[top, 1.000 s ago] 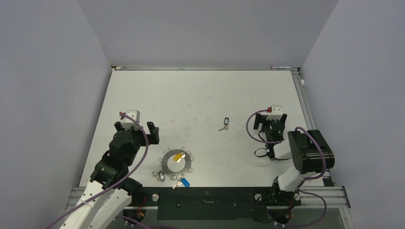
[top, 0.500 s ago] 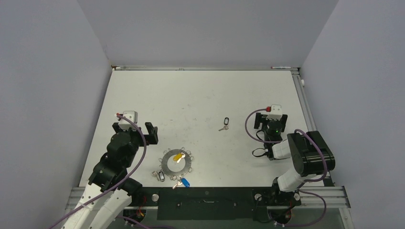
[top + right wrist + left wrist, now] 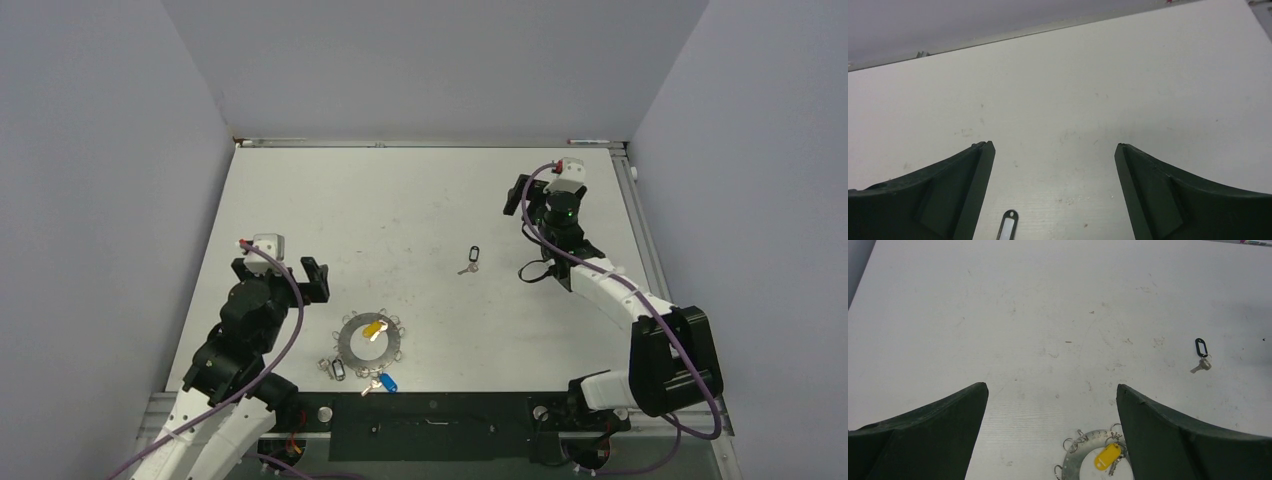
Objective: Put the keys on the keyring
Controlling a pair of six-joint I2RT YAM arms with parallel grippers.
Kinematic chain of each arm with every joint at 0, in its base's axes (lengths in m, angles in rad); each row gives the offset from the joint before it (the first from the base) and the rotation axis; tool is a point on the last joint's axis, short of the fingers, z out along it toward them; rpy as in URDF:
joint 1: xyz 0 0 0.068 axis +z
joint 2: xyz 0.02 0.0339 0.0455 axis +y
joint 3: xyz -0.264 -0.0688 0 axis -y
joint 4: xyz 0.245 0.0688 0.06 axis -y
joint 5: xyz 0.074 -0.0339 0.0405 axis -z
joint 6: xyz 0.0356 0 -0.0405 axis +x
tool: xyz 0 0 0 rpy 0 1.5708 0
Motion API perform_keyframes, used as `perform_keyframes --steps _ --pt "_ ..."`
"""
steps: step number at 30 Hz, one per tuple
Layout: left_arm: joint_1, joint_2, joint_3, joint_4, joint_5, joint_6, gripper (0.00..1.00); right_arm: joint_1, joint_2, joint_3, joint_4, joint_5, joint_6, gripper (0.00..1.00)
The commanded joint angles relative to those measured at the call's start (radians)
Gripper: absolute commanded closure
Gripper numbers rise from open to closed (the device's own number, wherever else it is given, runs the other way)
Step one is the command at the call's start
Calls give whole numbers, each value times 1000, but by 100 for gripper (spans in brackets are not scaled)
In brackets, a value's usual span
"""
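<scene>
The keyring (image 3: 352, 341) lies flat near the table's front edge, with a yellow-tagged key (image 3: 374, 327) on its rim. The ring (image 3: 1083, 460) and yellow tag (image 3: 1108, 456) also show at the bottom of the left wrist view. A black-tagged key (image 3: 336, 369) and a blue-tagged key (image 3: 385, 383) sit at the ring's near side. Another black-tagged key (image 3: 471, 258) lies alone mid-table; its tag (image 3: 1007, 227) shows low in the right wrist view. My left gripper (image 3: 280, 272) (image 3: 1051, 388) hangs open, left of and beyond the ring. My right gripper (image 3: 548, 188) (image 3: 1053, 146) is open and empty, beyond and right of the loose key.
Grey walls close in the white table (image 3: 420, 200) on three sides. A metal rail (image 3: 640, 215) runs along the right edge. The arm bases and a black mounting bar (image 3: 430, 415) sit at the near edge.
My right arm has stretched out, carrying its gripper toward the far right part of the table. The left gripper has drifted slightly nearer and to the left. The keys and ring have not moved.
</scene>
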Motion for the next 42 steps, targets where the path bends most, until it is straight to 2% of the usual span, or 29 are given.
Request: perform_keyframes --steps 1,8,12,14,20,25,30,32,34,37,39,42 --pt "3 -7 15 26 84 24 2 24 -10 47 -183 -64 135 2" --pt "2 56 12 44 325 63 9 213 -52 50 -321 -38 88 3" --pt "-6 110 1 81 509 79 16 284 -105 -28 -277 -88 45 3" --pt "-19 132 -12 109 542 77 18 297 -138 -76 -234 -138 30 3" --pt "-118 169 -71 190 543 111 25 323 -203 -175 -116 -267 6 5" --pt "-234 179 -128 228 508 209 30 337 -211 -191 -97 -288 7 7" --pt "-295 171 -177 291 506 253 29 340 -239 -206 -93 -305 -21 7" --pt "-295 160 -192 346 464 220 31 340 -252 -222 -87 -289 -29 7" --pt "-300 155 -211 419 420 152 38 340 -261 -231 -81 -278 -34 7" --pt "-346 210 -247 556 351 91 37 340 -256 -250 -41 -264 -8 7" --pt "-400 280 -265 603 256 118 37 340 -242 -257 -16 -302 14 7" --pt "-485 374 -286 654 145 189 43 343 -213 -258 1 -360 33 7"
